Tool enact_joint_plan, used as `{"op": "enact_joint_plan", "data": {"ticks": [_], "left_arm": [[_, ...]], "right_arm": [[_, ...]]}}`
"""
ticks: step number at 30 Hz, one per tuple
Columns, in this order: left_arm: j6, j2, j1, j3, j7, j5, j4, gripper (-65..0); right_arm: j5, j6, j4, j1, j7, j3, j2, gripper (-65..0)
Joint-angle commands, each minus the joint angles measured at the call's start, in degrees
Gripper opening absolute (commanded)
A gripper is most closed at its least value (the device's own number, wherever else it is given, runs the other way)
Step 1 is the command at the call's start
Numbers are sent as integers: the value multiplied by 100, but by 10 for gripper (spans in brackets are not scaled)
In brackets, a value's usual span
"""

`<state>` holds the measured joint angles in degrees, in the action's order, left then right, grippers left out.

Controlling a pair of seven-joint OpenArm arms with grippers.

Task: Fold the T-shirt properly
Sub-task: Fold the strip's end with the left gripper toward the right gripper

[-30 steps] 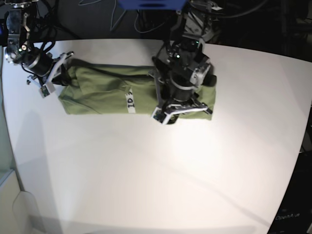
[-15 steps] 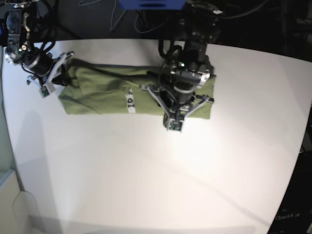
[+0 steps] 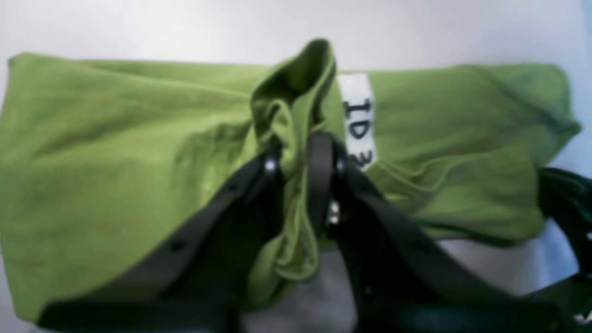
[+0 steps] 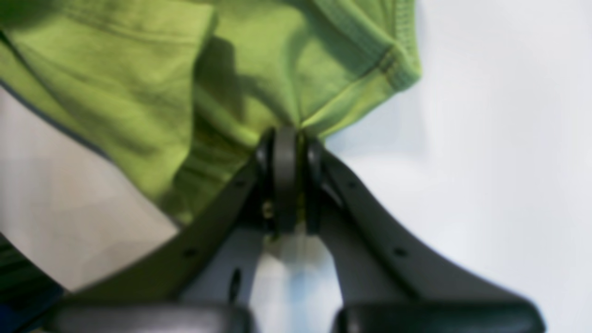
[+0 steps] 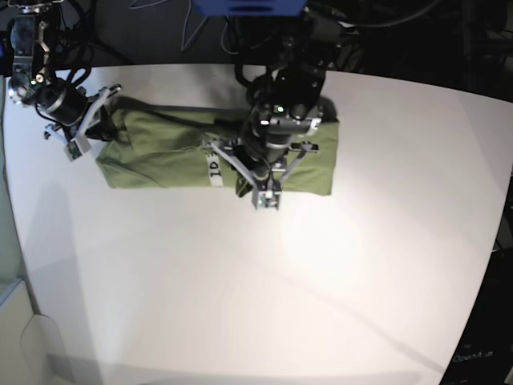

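One white, matte tabletop [image 5: 264, 273] carries one plain olive-green short-sleeved T-shirt [image 5: 160, 152] of thin soft fabric, lying as a long folded band across the far half of the surface. Compared with one second ago, the band's right end has been drawn inward: its edge now stands closer to the middle, and the left arm has travelled with it from over that end to a position just beside the one small white tag [image 5: 214, 170], which bears black handwritten characters. The cloth at the other end and the right arm are unchanged.

Two grippers are in view. The left gripper [image 3: 296, 152] has its black jaws closed on a raised, bunched ridge of the T-shirt, lifted above the flat layers next to the tag. The right gripper [image 4: 286, 152] has its jaws pressed together on a hemmed corner of the same T-shirt at the band's opposite end, near the table's far edge.
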<state>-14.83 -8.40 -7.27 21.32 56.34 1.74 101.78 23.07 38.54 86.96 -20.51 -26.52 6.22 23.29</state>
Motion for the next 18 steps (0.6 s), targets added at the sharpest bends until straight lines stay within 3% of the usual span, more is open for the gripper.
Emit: {"op": "enact_joint_plan", "data": {"ticks": [1,12,18], "left_arm": [[-60,-60,81,44,-117,-108,60,-624],[-447,-60,212,35,-170,-257,25,-624],[-455,-60,248,0,-170,-257,42,-624]], "right_arm": [[-78,18,29,-28,-165,-11,58,-641],[-78,18,29,-28,-174,-11,58,-641],[-78,18,29,-37,-174,-11,58,-641]]}}
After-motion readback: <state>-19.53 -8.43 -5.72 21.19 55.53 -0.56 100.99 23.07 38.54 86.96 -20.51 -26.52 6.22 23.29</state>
